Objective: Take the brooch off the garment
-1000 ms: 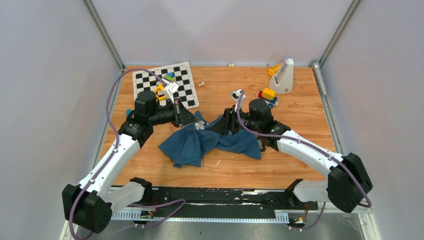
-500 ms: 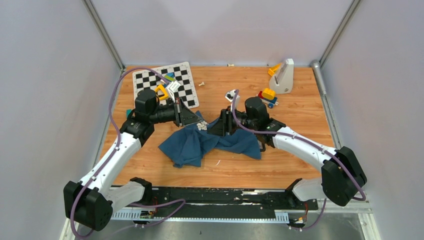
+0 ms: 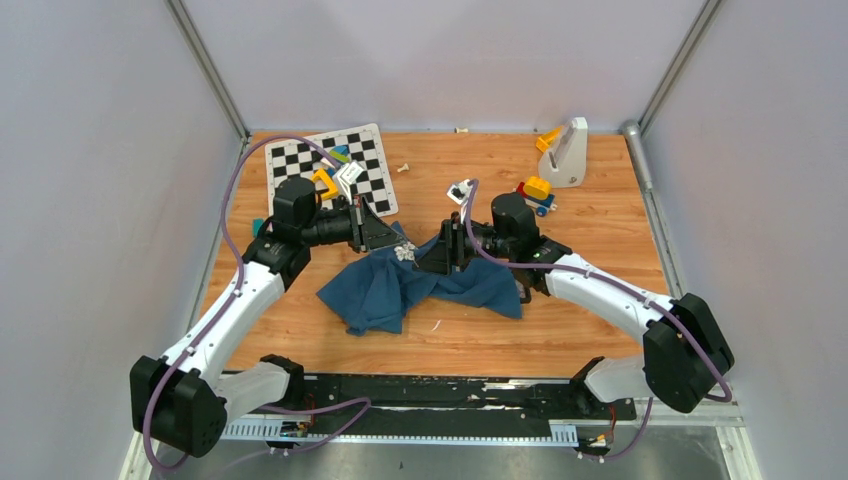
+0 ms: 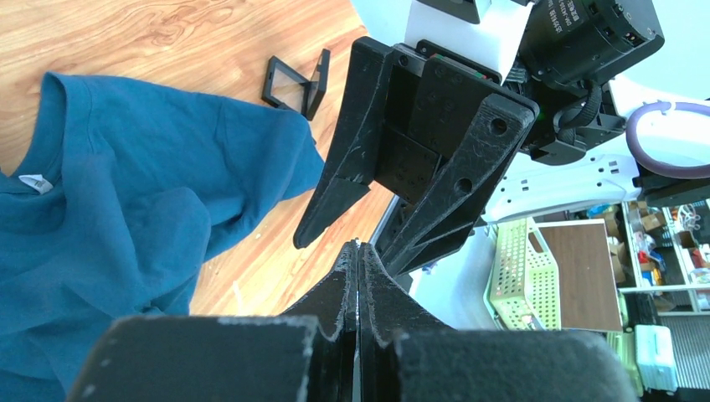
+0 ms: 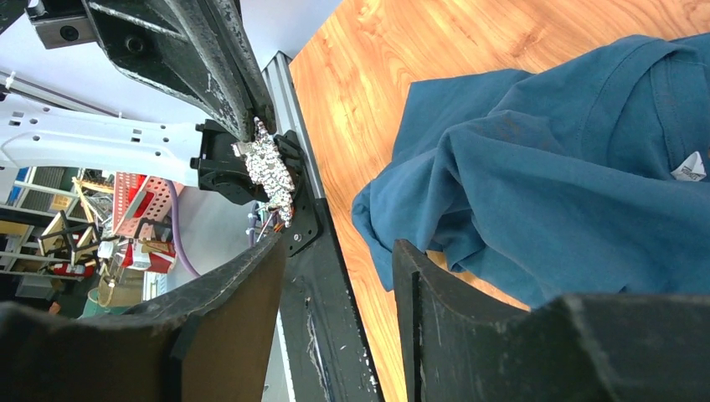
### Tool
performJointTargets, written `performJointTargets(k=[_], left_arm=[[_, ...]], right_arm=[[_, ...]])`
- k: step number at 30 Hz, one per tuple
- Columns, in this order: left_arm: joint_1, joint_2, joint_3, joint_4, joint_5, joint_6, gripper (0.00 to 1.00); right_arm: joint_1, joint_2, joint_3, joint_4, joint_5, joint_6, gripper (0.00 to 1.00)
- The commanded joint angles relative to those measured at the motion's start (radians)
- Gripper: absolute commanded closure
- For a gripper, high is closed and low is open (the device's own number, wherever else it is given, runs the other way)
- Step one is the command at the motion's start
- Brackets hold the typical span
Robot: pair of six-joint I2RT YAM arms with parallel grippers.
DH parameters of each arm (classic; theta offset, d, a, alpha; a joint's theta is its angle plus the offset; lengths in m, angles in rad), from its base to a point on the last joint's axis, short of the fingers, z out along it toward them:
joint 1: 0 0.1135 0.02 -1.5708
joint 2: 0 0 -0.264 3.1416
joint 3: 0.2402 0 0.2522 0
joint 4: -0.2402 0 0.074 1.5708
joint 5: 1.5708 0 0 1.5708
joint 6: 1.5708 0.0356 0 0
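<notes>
From above, the left gripper (image 3: 398, 246) is pinching the brooch (image 3: 404, 252) at the garment's (image 3: 385, 290) far edge. Its wrist view is showing fingers pressed together. The right gripper (image 5: 335, 251), spread and empty, is facing the brooch, which is dangling clear of the cloth. I'd say passing it to the right gripper comes next.

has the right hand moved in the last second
Yes. The right hand has shifted slightly left, away from the toy blocks and toward the left hand, which pinches the brooch.

brooch (image 3: 404, 252): pale speck at tip of left gripper (image 3: 397, 243)
garment (image 3: 400, 290): crumpled, just near of it
right gripper (image 3: 432, 258): just right of brooch
</notes>
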Motion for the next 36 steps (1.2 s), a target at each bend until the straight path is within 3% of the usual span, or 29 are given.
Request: performJointTargets(k=[1,36], left_arm=[[0.006,-0.005,-0.008,0.044,0.033,0.001,1.00],[0.004,0.000,-0.060,0.145,0.095,-0.055,1.00]], right_arm=[[-0.001,-0.024,0.025,0.061,-0.025,0.010,0.50],[-0.001,0.032,0.069,0.116,-0.075,0.067,0.53]])
